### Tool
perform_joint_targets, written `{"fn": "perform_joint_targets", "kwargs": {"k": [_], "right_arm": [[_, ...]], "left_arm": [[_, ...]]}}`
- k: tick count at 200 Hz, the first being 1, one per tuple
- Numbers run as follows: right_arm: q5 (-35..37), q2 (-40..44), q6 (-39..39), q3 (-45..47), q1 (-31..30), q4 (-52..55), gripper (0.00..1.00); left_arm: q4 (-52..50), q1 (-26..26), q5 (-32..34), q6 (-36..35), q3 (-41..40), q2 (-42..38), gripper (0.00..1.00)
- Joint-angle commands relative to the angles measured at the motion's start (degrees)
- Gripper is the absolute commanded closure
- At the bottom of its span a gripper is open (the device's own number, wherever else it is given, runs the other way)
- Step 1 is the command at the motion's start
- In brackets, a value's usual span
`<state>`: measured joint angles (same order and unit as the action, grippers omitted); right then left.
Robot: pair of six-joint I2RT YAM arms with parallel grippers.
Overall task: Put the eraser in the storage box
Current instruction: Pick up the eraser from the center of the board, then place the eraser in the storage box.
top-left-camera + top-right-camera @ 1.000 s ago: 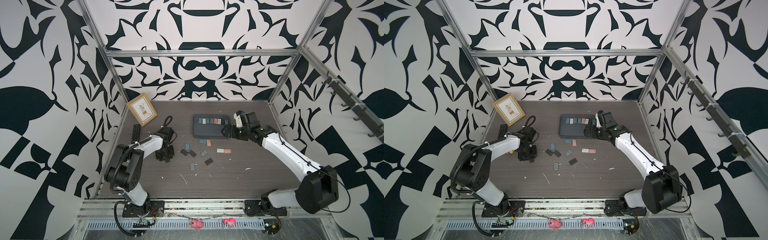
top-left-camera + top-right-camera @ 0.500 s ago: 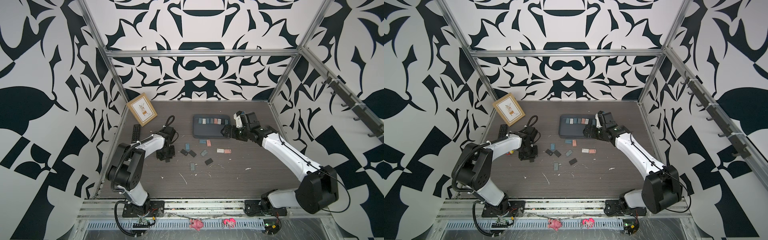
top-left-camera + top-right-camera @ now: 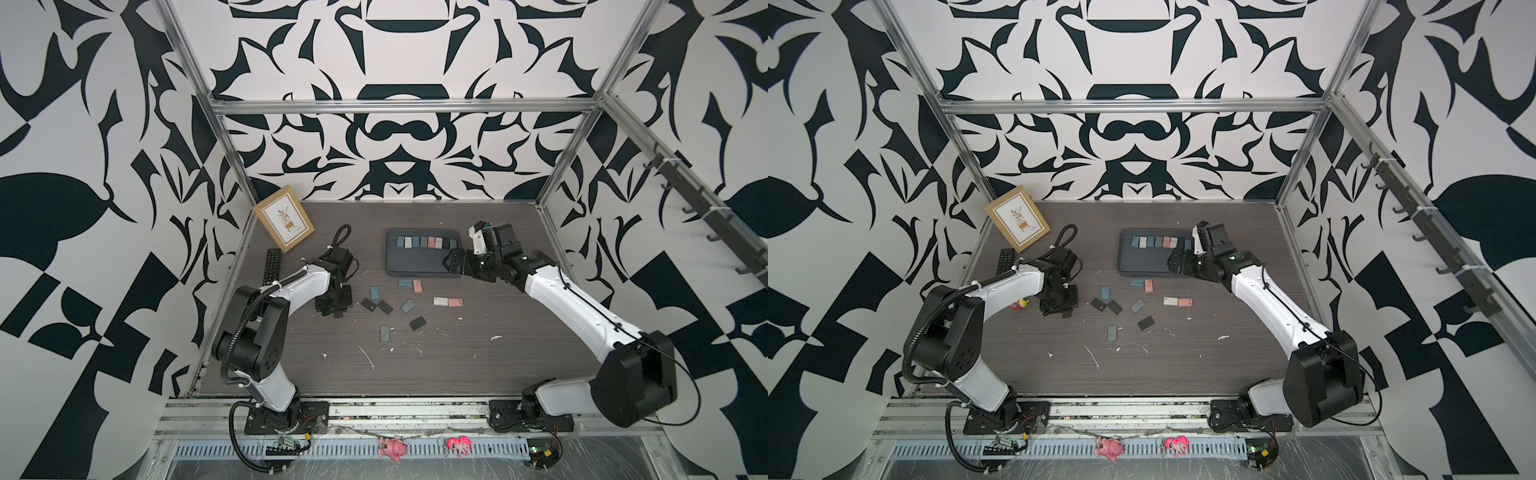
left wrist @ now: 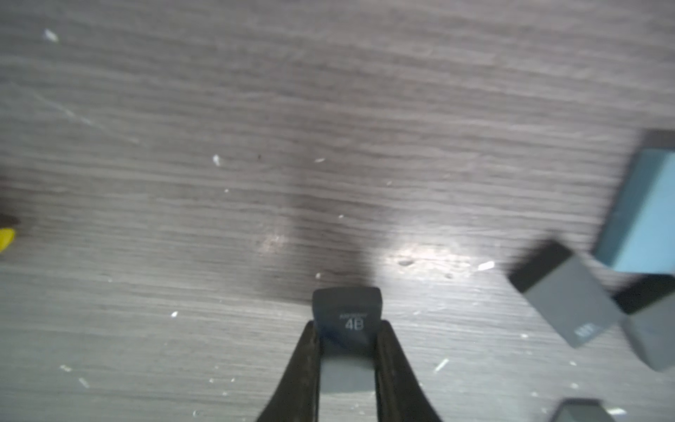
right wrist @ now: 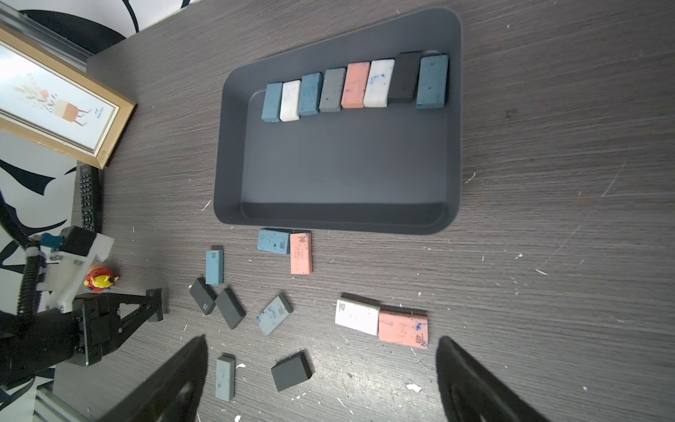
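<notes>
My left gripper (image 4: pixel 347 339) is shut on a dark grey eraser (image 4: pixel 346 318) marked 4B, and the eraser's end sticks out past the fingertips. In both top views this gripper (image 3: pixel 337 309) (image 3: pixel 1059 309) points down at the table, left of the scattered erasers (image 3: pixel 407 306). The storage box (image 3: pixel 415 266) (image 5: pixel 343 157) is a dark grey tray with a row of several erasers (image 5: pixel 356 86) along its far side. My right gripper (image 3: pixel 451 264) (image 5: pixel 323 339) hangs open and holds nothing, at the box's right near corner.
Several loose erasers (image 5: pixel 301 252) lie between the box and the table's front. A tan picture frame (image 3: pixel 284 219) and a black remote (image 3: pixel 272 266) sit at the back left. A small red and yellow toy (image 3: pixel 1019 304) lies beside the left arm.
The left gripper's jaws have closed the last bit onto the dark grey eraser. Both arms have stayed almost where they were.
</notes>
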<state>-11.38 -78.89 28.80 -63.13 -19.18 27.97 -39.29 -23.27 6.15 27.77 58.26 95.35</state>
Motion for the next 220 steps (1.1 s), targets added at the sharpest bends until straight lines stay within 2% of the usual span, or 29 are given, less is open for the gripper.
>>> {"fn": "perform_joint_targets", "kwargs": {"k": [1,60,117,165,220], "right_arm": [[-0.92,0.21,0.36,-0.21,0.73,-1.53,0.01],[-1.37,-1.24,0.16,-1.43,1.65,-1.74,0.01],[-2.84,-6.22,0.55,-4.41,3.30,-3.08,0.02],[-2.70,-11.86,0.71,-8.68,3.63,-3.25,0.01],[-2.69,-13.72,1.35,-9.75,3.62,-3.93,0.01]], "left_arm": [[-1.86,-0.61,-0.88,-0.94,2.91,-0.26,0.79],[-5.20,-1.95,-0.62,-2.83,10.83,-0.31,0.79],[-7.15,-2.92,-1.30,-4.78,24.63,4.01,0.79],[-7.16,-5.12,-3.98,-4.71,38.75,12.73,0.79],[-7.03,-7.82,-5.57,-4.90,56.94,26.78,0.79]]}}
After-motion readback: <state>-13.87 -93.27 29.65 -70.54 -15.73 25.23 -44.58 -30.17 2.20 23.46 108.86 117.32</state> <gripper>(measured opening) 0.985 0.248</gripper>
